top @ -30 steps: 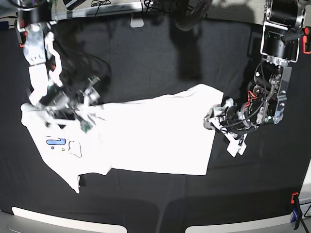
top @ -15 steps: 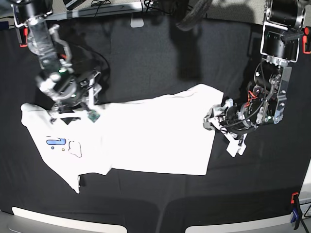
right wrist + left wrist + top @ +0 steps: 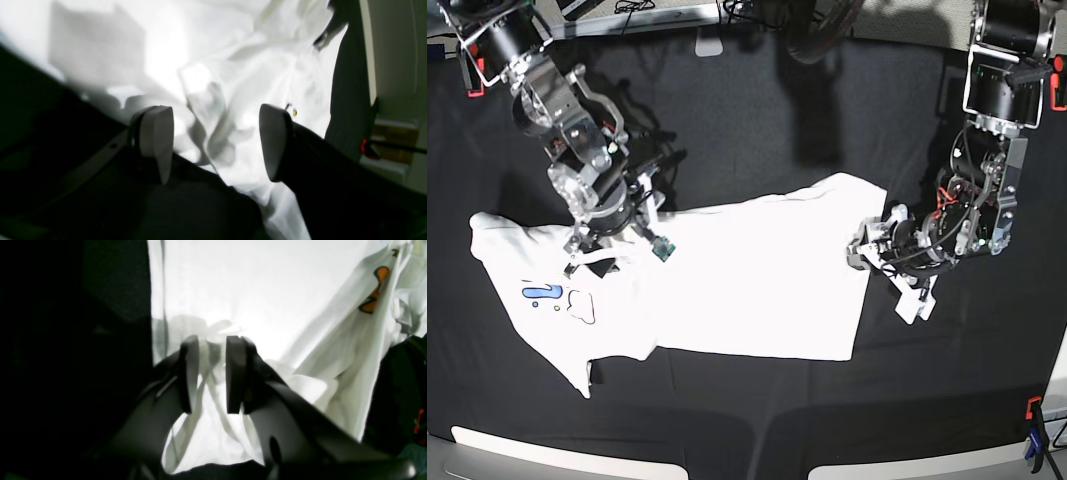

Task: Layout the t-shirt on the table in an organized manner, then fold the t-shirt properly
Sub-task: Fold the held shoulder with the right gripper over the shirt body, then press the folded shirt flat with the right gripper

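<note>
Spread across frame centre: white printed cloth t-shirt (image 3: 727, 280) on wide black cloth-covered table (image 3: 757, 130), print at left.

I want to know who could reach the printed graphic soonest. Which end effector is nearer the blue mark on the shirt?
Right. The right end effector hangs open just above the blue mark. The left end effector sits at the t-shirt's opposite edge, pinching cloth.

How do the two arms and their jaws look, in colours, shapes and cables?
Both arms are black and silver metal with exposed black cables. The left arm also shows red wires and a white bracket. The left gripper has flat dark jaws; the right gripper has wider, rounded jaws with pale grey faces.
</note>
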`<state>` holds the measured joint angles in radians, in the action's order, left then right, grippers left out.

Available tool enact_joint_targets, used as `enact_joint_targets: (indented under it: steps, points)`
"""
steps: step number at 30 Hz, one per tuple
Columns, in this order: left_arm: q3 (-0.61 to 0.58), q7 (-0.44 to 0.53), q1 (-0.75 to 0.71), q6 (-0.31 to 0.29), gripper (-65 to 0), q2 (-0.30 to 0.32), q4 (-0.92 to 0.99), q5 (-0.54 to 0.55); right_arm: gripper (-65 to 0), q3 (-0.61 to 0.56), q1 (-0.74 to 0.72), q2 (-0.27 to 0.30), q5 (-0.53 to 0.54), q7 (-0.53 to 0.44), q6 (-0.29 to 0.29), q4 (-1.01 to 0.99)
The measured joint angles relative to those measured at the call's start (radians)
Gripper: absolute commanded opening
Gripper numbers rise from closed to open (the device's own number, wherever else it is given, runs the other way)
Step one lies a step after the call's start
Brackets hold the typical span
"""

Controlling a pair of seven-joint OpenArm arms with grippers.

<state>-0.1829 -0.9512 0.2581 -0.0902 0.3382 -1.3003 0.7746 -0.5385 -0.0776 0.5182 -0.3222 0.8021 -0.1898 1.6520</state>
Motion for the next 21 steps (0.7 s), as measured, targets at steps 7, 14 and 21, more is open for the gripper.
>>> enact_joint_targets:
  steps: [7, 14, 21]
  points:
    - [0.000, 0.000, 0.000, 0.000, -52.0, 0.000, 0.000, 0.000, -26.7, 0.001, -0.023, 0.000, -0.071, -0.003, 0.055, -0.132]
    - [0.000, 0.000, 0.000, 0.000, -52.0, 0.000, 0.000, 0.000, -26.7, 0.000, -0.092, -0.003, -0.071, -0.008, 0.061, -0.218]
    - [0.000, 0.000, 0.000, 0.000, -52.0, 0.000, 0.000, 0.000, -26.7, -0.001, -0.138, -0.003, -0.071, 0.011, 0.085, -0.218]
